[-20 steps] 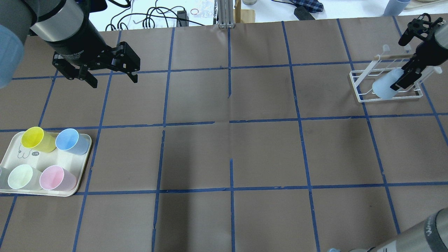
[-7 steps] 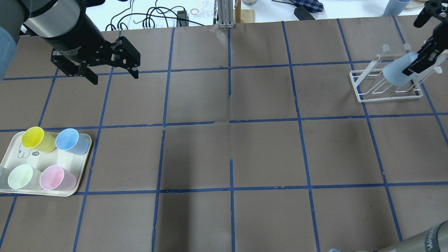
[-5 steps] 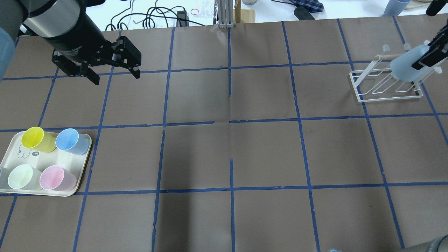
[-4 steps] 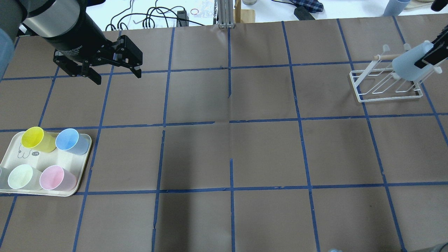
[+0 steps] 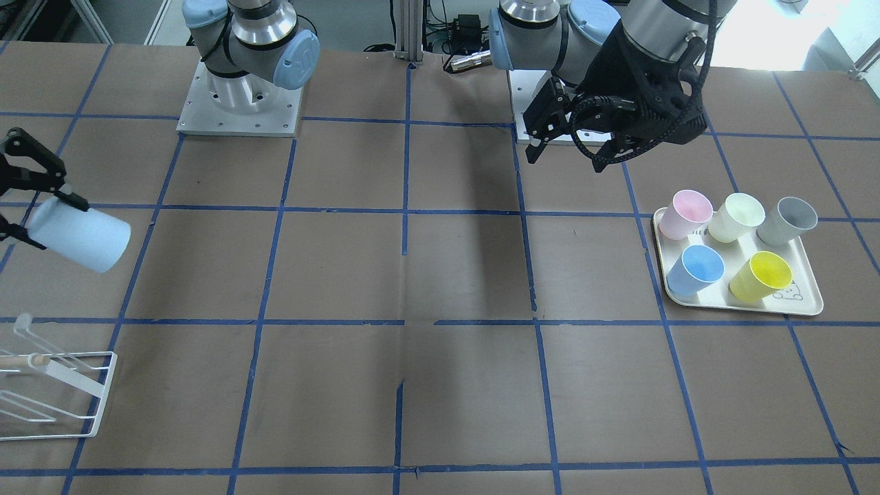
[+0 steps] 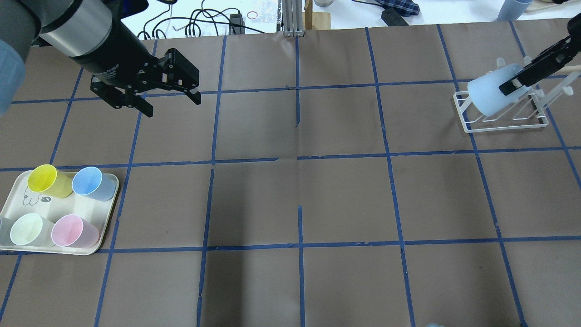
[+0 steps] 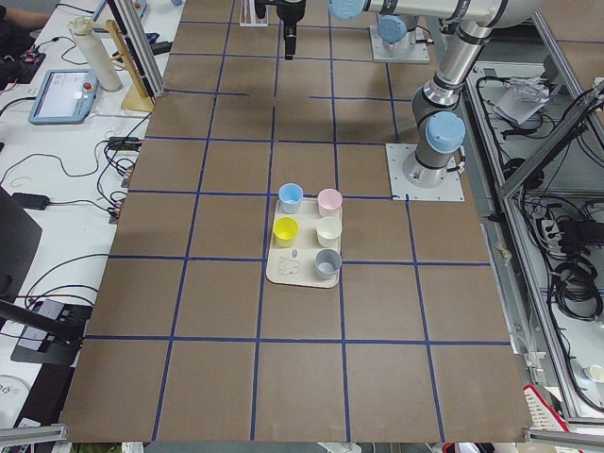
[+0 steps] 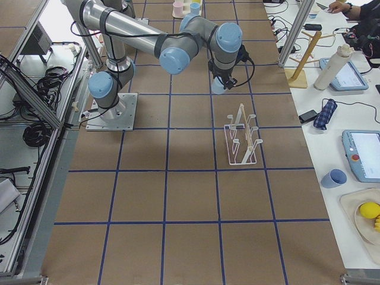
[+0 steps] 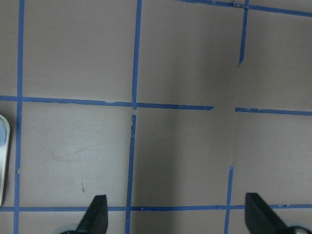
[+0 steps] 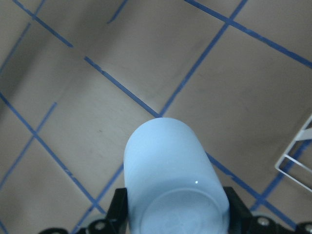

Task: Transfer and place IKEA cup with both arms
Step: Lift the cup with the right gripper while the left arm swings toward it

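Note:
The pale sky-blue IKEA cup [image 6: 486,96] hangs sideways in the air over the left end of the white wire rack [image 6: 499,123]. My right gripper [image 6: 507,86] is shut on it near its narrow end, and its wider end points toward the table's middle. The cup also shows in the front view [image 5: 82,238] and fills the right wrist view [image 10: 170,170]. My left gripper [image 6: 173,106] is open and empty, hovering over the far left of the table. The left wrist view shows its fingertips [image 9: 97,209] wide apart over bare paper.
A cream tray [image 6: 68,206] at the near left holds a yellow cup [image 6: 43,180], a deeper blue cup [image 6: 93,182], a pale green cup [image 6: 28,229], a pink cup [image 6: 72,230] and a grey cup [image 5: 790,218]. Blue tape lines grid the brown table.
My right gripper has lifted the pale blue cup off the rack and swung it left, turning it sideways. My left gripper has moved right, toward the table's middle, still open.

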### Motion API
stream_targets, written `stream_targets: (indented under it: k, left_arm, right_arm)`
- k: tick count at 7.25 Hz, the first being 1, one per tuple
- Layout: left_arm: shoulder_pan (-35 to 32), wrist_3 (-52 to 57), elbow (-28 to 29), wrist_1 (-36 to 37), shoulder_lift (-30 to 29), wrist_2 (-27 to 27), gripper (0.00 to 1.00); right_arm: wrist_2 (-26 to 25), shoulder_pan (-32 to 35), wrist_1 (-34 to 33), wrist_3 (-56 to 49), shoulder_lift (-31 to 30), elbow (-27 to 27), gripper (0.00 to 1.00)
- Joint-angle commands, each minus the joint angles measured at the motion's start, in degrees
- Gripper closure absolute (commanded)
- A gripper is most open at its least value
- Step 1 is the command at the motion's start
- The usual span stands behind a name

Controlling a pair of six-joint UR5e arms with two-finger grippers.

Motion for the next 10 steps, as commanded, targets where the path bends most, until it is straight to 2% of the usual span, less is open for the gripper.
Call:
stream_targets:
  k: [1,2,4,5,6,8,10]
  left_arm:
    - [3.29,1.17,-5.62,0.77,-0.42,-13.95,0.0]
    - [6.28,5.87,-8.96,1.39,-0.95,-23.87,0.0]
    - [7.63,6.89,-16.16,5.84,-1.39,-39.55,0.0]
    - [7.63,6.97,-21.86,8.83,-1.83,-50.14,0.0]
    - [7.28,6.54,-26.26,14.26,-2.79,-56.6,0.0]
    - [2.39,4.79,-27.98,15.98,-4.9,-68.81,0.0]
    - [-1.67,4.69,-27.72,16.51,-6.22,-72.73,0.0]
  right_arm:
    - [13.06,0.2,16.42,3.64,-0.06,0.18,0.64]
    - [15.02,0.29,20.65,3.73,0.2,0.35,0.64]
    - [22.83,0.29,38.02,3.47,0.21,1.32,0.64]
    - [25.73,0.29,43.4,3.56,0.55,1.41,0.64]
    - [29.94,0.29,48.33,2.78,0.04,2.1,0.64]
    - [32.17,0.72,54.42,-0.98,-0.14,3.43,0.69]
    - [32.35,0.9,63.44,-11.85,0.03,3.52,0.69]
